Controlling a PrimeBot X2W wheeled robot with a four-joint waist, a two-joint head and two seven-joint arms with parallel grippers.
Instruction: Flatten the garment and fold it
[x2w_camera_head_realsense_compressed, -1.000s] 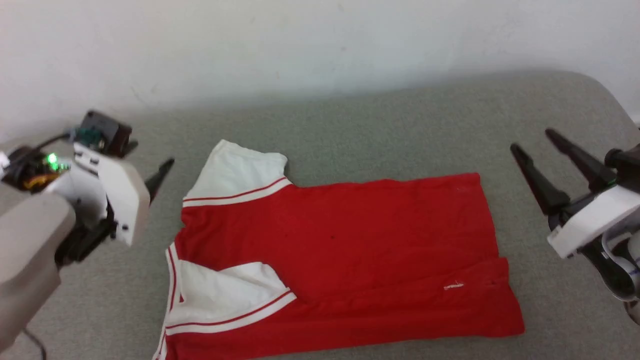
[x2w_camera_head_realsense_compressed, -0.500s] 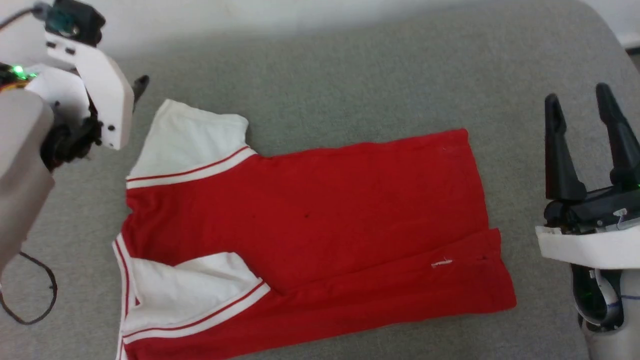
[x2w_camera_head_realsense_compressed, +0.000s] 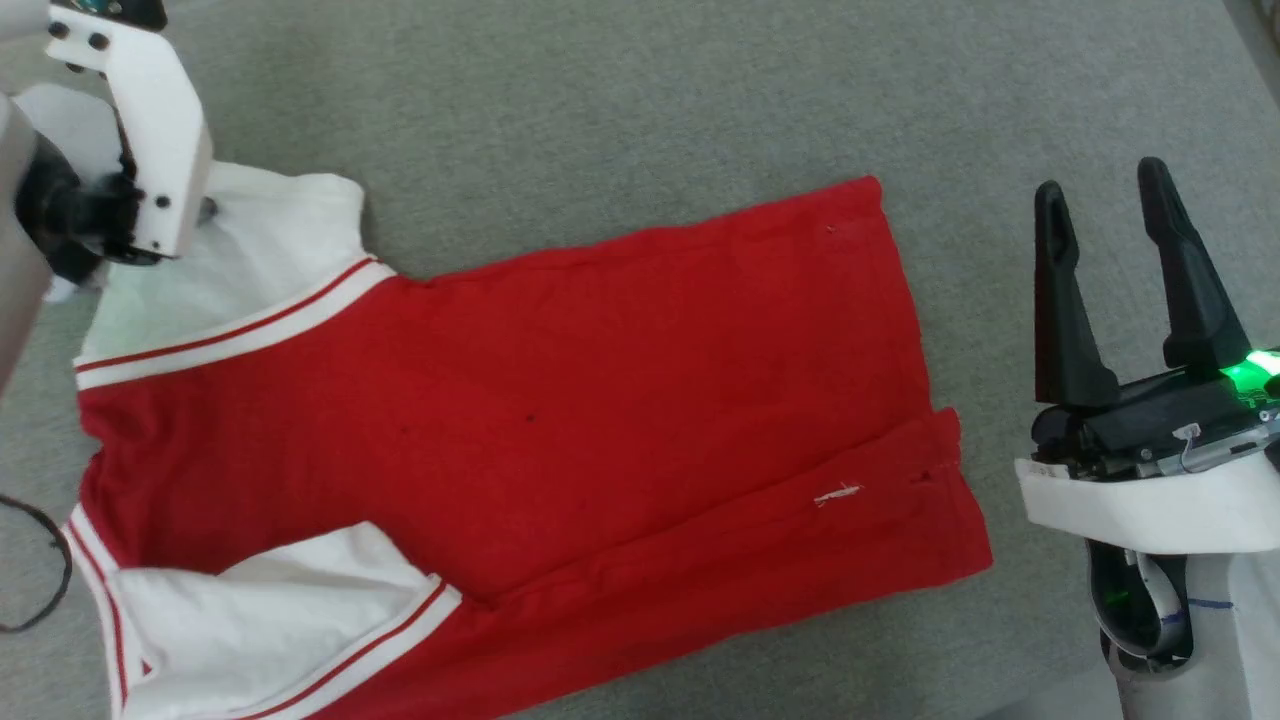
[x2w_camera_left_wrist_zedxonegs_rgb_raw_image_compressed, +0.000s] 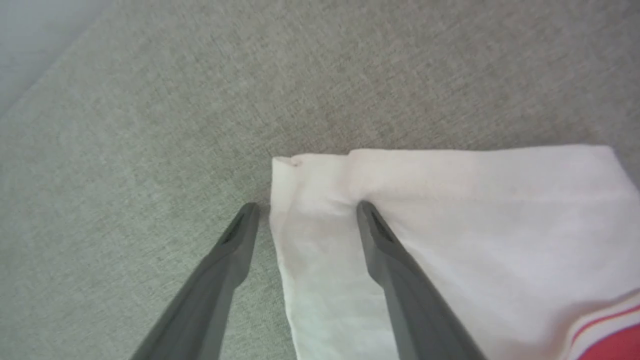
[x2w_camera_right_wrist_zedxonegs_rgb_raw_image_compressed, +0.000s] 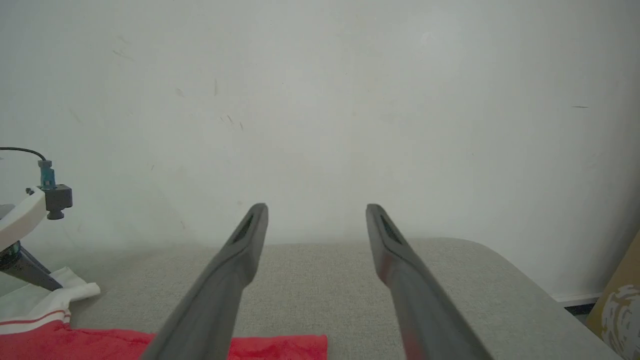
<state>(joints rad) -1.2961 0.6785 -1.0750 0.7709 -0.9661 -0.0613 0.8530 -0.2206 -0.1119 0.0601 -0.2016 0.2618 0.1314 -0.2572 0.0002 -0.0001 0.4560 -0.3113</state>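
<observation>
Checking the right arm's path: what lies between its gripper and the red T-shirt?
Head view: bare grey fabric surface between right gripper and red white-sleeved T-shirt.

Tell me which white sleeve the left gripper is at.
The far sleeve, lying spread out: the left gripper straddles its corner with open fingers. The near sleeve is folded inward over the red body.

Right end effector (x2w_camera_head_realsense_compressed: 1100, 178): long dark fingers (x2w_camera_head_realsense_compressed: 1065, 300), white wrist shell (x2w_camera_head_realsense_compressed: 1150, 510) w/ green LED (x2w_camera_head_realsense_compressed: 1250, 372).
</observation>
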